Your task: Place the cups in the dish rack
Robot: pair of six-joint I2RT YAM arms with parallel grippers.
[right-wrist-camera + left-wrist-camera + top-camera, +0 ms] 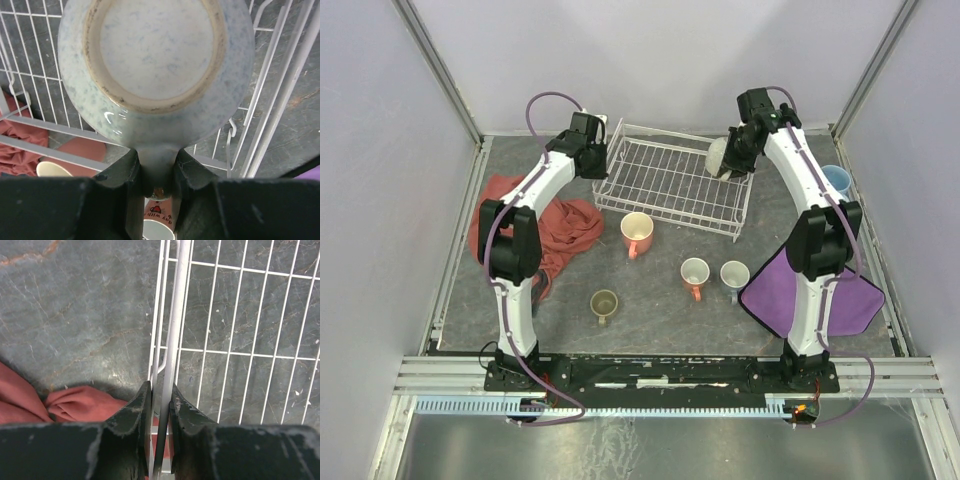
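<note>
The left fingers (pixel 132 415) are closed on the rack (pixel 172 330) at its rim wire; the right fingers (pixel 117 185) pinch the pale mug (pixel 155 65) by its handle.

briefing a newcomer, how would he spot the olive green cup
Start at the white wire dish rack at the back of the table, then come forward. The olive green cup stands furthest left and nearest the front edge, near the red cloth. It is the darkest, dullest cup there.
</note>
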